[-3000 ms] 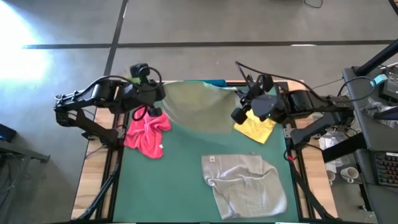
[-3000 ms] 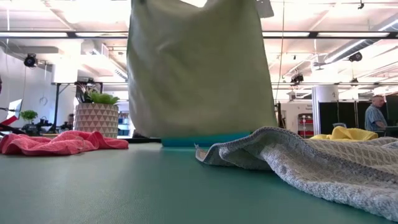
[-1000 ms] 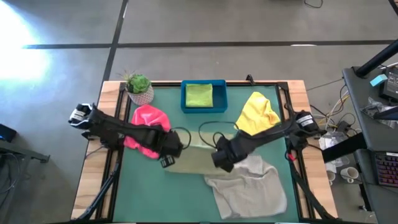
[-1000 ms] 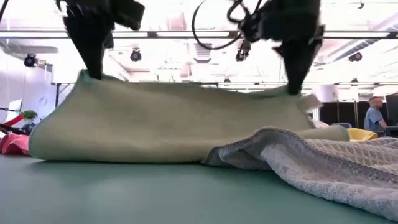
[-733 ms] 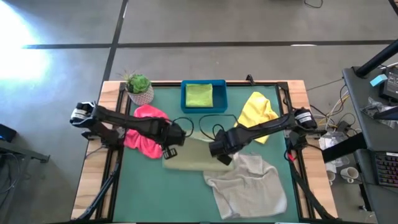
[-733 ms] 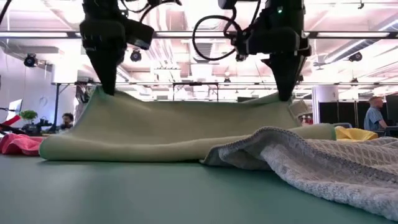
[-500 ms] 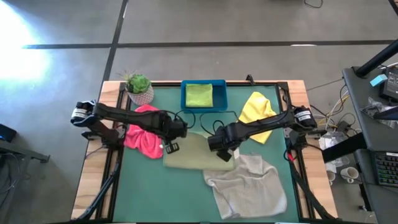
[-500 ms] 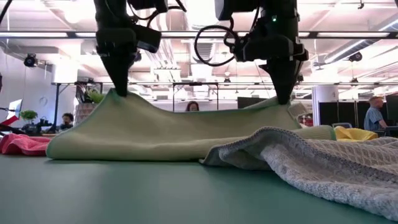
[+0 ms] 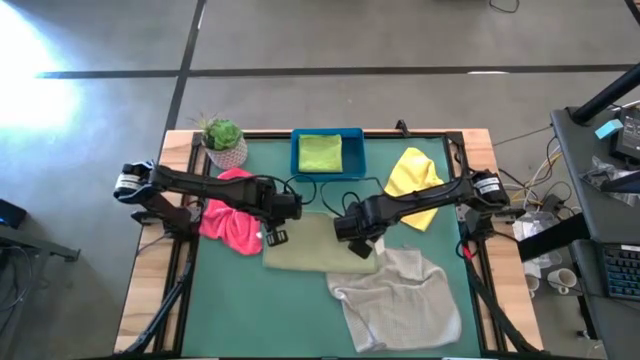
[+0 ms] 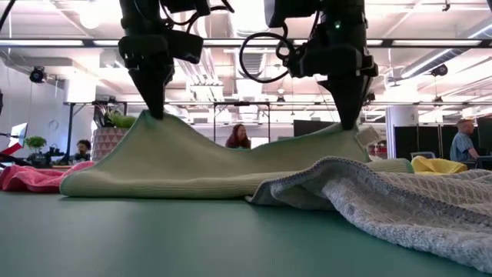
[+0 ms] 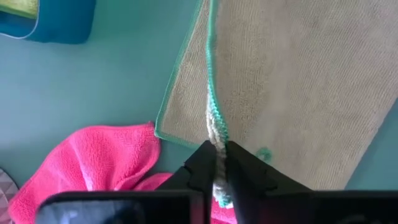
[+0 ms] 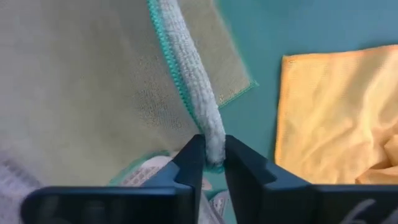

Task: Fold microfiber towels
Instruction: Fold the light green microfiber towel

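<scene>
Pinching the olive green towel's (image 9: 318,243) far corners, left gripper (image 11: 217,163) and right gripper (image 12: 213,155) fingers apparently narrow, above tabletop (image 9: 290,310).

Olive towel (image 9: 318,245) folded, corners lifted

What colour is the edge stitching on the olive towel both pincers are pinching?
Teal green, along the olive towel hem; the left wrist view shows it best.

You get harsh glare on the grey concrete floor (image 9: 40,60) beyond the bench; ceiling lights wash out the low view's background.
</scene>
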`<state>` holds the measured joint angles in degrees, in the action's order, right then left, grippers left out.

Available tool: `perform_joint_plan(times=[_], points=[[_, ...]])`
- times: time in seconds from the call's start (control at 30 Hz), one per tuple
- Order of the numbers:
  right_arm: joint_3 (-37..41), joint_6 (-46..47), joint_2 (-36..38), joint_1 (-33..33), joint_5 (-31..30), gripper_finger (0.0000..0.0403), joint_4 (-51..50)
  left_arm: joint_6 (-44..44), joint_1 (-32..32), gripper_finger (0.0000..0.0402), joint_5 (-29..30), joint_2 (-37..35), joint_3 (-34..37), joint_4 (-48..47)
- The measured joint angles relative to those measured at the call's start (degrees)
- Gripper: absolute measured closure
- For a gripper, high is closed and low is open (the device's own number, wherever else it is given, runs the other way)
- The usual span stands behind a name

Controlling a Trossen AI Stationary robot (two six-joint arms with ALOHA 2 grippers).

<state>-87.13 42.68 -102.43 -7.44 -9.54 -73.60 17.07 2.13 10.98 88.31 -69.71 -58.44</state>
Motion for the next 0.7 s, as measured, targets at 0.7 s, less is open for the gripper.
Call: perform_joint_plan(times=[0.7], points=[[3.4, -4.0, 18.0, 1.9, -8.5, 0.0282, -0.7, 0.5, -3.2, 0.0276, -0.1, -0.4, -5.7, -8.4]])
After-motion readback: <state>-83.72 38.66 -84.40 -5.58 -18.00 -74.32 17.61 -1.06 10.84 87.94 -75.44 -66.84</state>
